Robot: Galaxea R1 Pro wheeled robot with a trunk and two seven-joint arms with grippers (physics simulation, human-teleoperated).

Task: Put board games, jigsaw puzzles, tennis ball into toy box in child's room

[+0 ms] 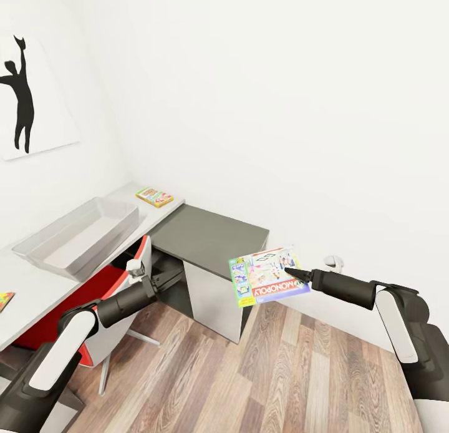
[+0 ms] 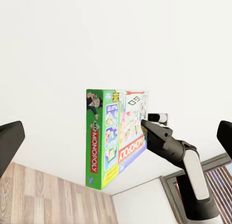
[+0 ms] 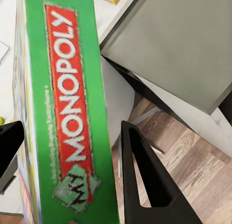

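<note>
My right gripper (image 1: 290,272) is shut on a green Monopoly board game (image 1: 268,276), holding it in the air over the wooden floor, right of the dark cabinet. In the right wrist view the box (image 3: 67,112) sits between the two black fingers (image 3: 145,180). The grey toy box (image 1: 118,224) stands open on the white table (image 1: 25,283) at the left. A small colourful box (image 1: 154,196) lies at the table's far end and another (image 1: 4,299) at the left edge. My left gripper (image 1: 167,276) hangs open and holds nothing, above the red chair.
A red and white chair (image 1: 109,283) is tucked under the table beside my left arm. A dark grey cabinet (image 1: 212,233) stands against the white wall. Wooden floor (image 1: 280,370) spreads in front. A dancer picture (image 1: 25,96) hangs at the left.
</note>
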